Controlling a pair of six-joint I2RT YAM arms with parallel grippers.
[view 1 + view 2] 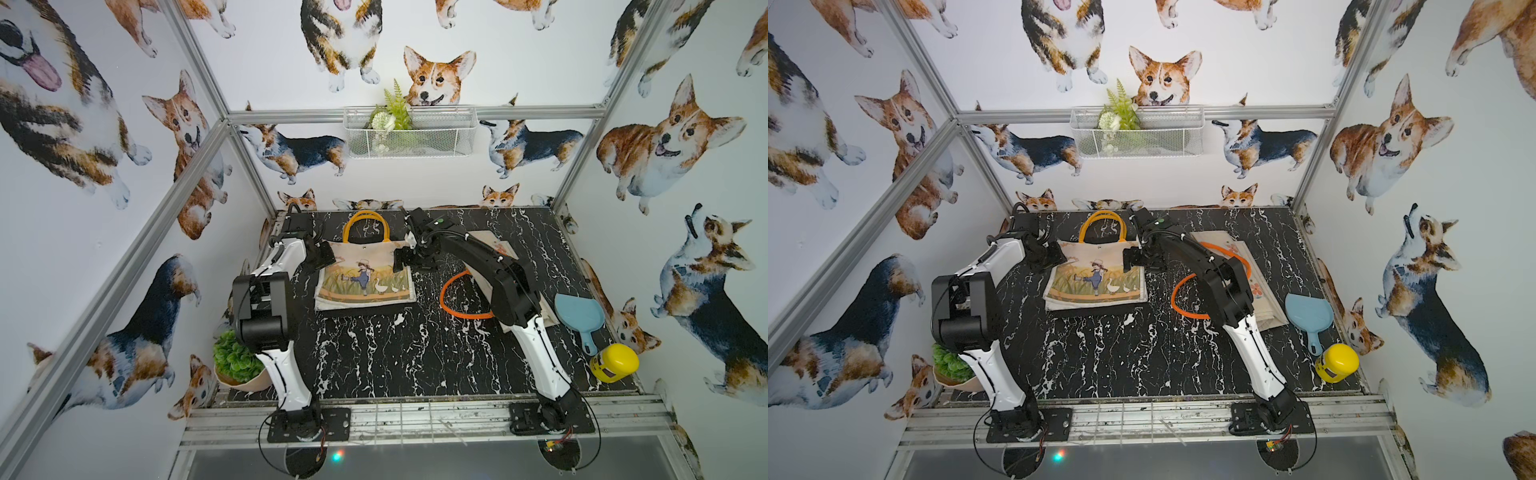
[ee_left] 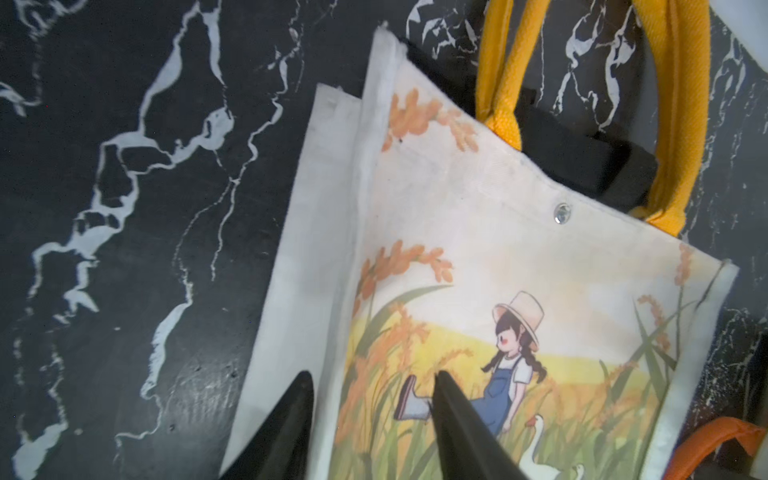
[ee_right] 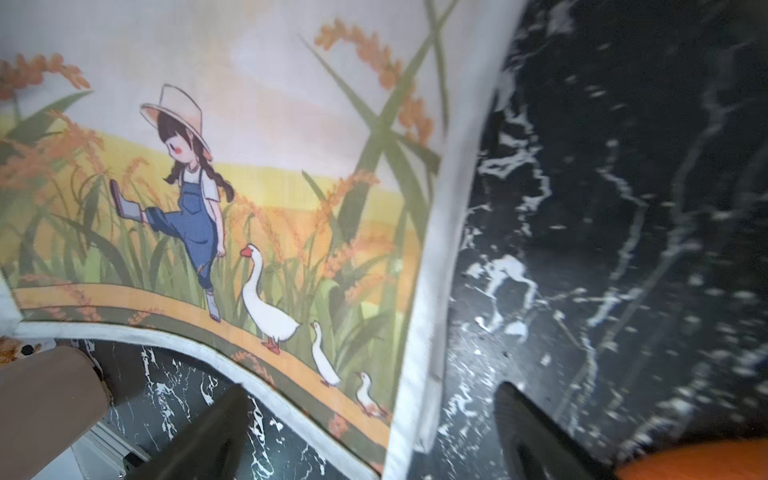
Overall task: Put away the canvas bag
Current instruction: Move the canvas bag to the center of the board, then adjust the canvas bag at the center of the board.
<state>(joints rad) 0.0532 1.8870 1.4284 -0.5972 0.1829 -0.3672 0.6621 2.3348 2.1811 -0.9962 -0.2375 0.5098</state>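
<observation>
Starting at the left, the potted plant [image 1: 237,359] sat at the near corner of the bench [image 1: 374,353], well apart from the work. Your left tool [image 2: 374,376] hovered over the left side fold of the canvas bag [image 1: 365,274], jaws parted and holding nothing. The wrist view showed that fold running between the two tips, which suggests you had just released a pinch on the seam.

The bag itself lay flat on the bench near the back wall, printed side up, with its yellow handles [image 1: 366,220] looped towards the wall, so it was not yet put away.

Your right tool [image 3: 372,388] stood at the bag's right edge, jaws spread wide and empty, with the edge seam passing between them. Matching stances on both sides looked like the release of a two-handed grip, since limp cloth would sag from a single grip.

Further right, an orange-handled second bag [image 1: 1266,309] lay partly under the right arm. Beyond it were a blue scoop [image 1: 579,313] and a yellow jar [image 1: 615,361].
</observation>
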